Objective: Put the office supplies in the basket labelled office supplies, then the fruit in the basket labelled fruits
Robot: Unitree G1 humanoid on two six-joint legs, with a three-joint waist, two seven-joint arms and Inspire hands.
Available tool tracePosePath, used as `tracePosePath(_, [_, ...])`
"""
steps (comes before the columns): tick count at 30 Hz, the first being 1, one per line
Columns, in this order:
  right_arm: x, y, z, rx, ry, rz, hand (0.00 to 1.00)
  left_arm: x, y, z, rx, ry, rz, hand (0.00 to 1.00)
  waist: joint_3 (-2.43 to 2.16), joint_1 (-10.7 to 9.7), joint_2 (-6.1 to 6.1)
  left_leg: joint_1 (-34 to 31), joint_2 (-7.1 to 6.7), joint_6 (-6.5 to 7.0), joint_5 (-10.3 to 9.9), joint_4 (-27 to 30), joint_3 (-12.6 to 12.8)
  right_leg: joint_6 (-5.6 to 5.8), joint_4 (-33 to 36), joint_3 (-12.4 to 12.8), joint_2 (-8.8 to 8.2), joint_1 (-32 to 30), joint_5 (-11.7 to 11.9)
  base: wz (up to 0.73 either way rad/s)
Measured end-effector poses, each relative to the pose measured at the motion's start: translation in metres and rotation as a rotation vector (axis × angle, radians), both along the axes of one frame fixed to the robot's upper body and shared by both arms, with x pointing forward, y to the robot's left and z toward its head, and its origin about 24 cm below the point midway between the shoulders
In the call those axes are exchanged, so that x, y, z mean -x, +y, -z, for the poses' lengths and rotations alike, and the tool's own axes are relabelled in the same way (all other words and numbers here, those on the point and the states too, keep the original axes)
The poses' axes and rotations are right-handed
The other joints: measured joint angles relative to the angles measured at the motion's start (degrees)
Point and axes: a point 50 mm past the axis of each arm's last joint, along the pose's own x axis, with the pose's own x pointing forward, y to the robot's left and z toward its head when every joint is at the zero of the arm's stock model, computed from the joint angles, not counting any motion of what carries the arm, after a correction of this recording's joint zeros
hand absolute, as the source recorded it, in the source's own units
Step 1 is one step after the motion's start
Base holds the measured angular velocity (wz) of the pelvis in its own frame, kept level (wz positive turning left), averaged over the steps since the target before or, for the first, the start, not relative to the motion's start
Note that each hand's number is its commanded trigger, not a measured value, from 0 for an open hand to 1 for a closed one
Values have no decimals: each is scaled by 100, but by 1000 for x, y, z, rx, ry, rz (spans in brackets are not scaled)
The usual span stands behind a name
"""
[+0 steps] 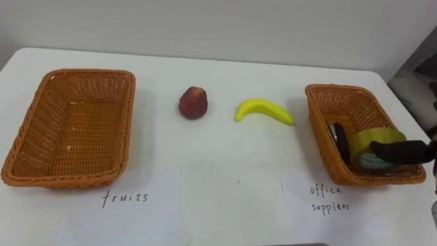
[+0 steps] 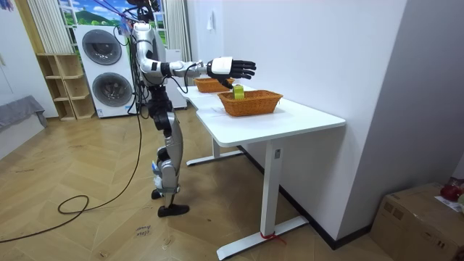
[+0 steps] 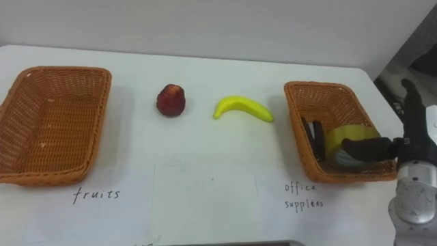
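Nearest the head camera, the right hand (image 3: 413,142) reaches in from the lower right, its fingers (image 3: 408,102) straight and spread, gripping nothing. The thumb lies across the front of a yellow-green tape roll (image 3: 349,134); I cannot tell whether it touches. The roll stands inside the office basket (image 3: 321,90), beside a dark item (image 3: 313,133) too unclear to name, so that part looks done. On the table (image 3: 205,191) between the baskets lie a banana (image 3: 242,107) and a red fruit (image 3: 171,100), and the fruit basket (image 3: 61,69) holds nothing, so both fruits are yet to be moved. From the room view, the robot stands at the table's long side with its arm stretched level and the hand just above the roll, while the fruit shows in the eye views.
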Motion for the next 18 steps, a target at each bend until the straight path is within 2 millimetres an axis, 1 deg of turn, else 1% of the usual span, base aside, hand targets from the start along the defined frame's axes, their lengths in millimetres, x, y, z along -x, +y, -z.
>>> tracePosePath(3, [-1, 0, -6, -5, -27, 0, 0, 1, 0, 0, 2, 3, -3, 0, 3, -5, -2, -1, 0, 0, 0, -4, 12, 0, 8, 21, 5, -13, 0, 0])
tracePosePath(8, [-3, 3, -28, -21, -135, -20, 0, 1, 0, 0, 2, 0, -3, 0, 3, -13, -1, -9, 4, 0, 0, -25, 19, 0, 0, 17, 9, -22, 0, 0])
tracePosePath(10, [-4, 4, -34, -35, -170, -30, 0, 1, 0, 0, 2, 0, -4, 0, 4, -13, 1, -11, 7, -1, 0, -28, 20, 0, -8, 13, 11, -22, 0, 0])
tracePosePath(12, [-4, 6, -37, -42, -187, -38, 0, 0, 0, 0, 1, 0, -2, 0, -1, -9, -7, -17, 8, -1, -1, -27, 9, 0, -8, 21, 16, -28, 0, 0])
tracePosePath(14, [-5, 9, -45, -54, -224, -56, 0, 0, 0, 0, 1, -2, -1, 0, -28, -6, -32, -56, 6, -1, 0, -26, 5, 0, 2, 34, 15, -75, 0, 0])
tracePosePath(18, [-8, 13, -54, -111, -285, -85, 0, -2, 0, 0, 3, -13, 4, 0, -32, 5, -47, -97, 4, -1, 0, 1, 7, 0, -1, 34, 10, -102, 0, 0])
